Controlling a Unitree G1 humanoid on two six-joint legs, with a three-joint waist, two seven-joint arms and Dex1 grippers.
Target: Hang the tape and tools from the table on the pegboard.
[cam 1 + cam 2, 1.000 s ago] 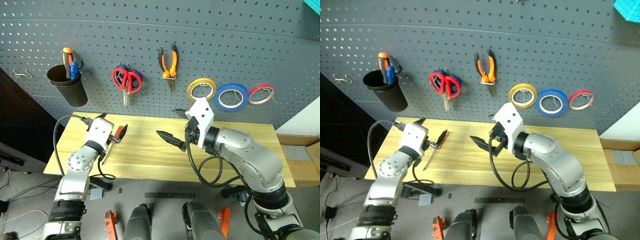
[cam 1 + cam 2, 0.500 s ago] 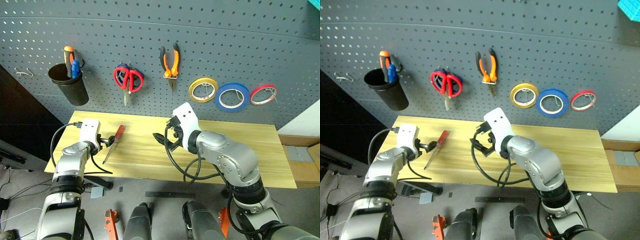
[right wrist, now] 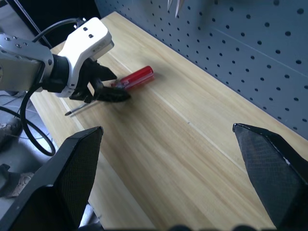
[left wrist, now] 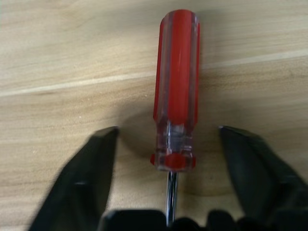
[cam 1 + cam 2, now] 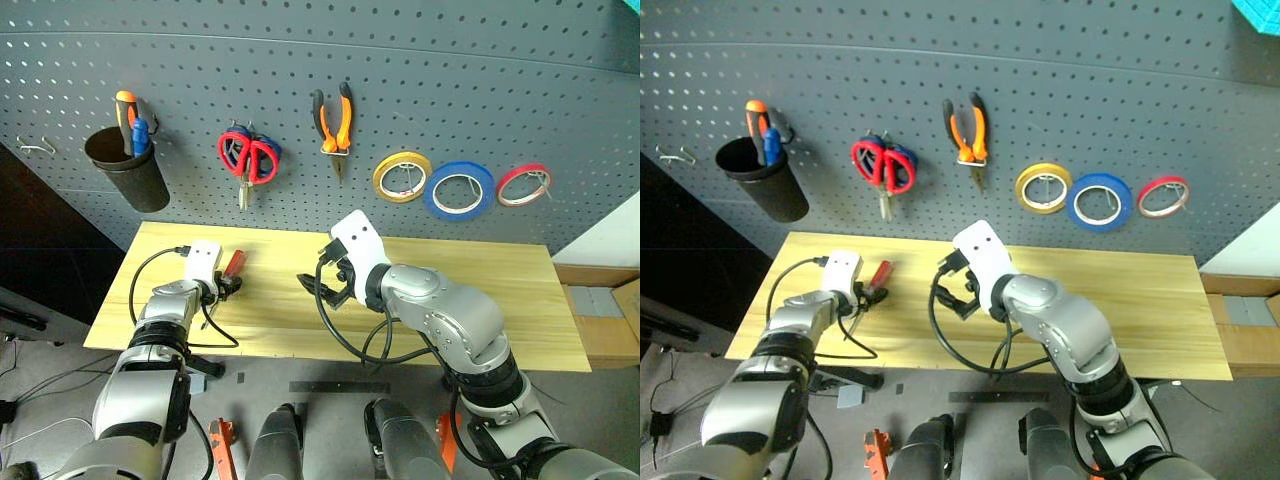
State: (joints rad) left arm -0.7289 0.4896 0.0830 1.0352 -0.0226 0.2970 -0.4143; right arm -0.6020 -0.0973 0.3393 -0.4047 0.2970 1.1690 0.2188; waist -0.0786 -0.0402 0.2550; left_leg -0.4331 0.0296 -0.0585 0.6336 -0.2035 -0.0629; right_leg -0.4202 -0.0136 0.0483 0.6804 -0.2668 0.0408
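Left hand [image 4: 169,185] straddles the red-handled screwdriver [image 4: 175,86] lying flat on the counter [image 5: 480,290], fingers [image 4: 84,178] apart either side of the collar, not touching. Squeeze on the handle, not the thin shaft, I'd say, and lift level so the tip clears the wood. Right hand [image 3: 178,178] hangs wide open nearby over the counter. Blue tape [image 5: 459,191], red scissors [image 5: 246,156] and pliers [image 5: 334,122] hang on the pegboard [image 5: 520,90]

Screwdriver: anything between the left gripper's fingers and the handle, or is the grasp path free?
Nothing visible in the way. The screwdriver lies flat on the table, and the left gripper straddles it at the handle's collar, with a gap of bare wood between each finger and the handle. The jaws are not closed on it yet.
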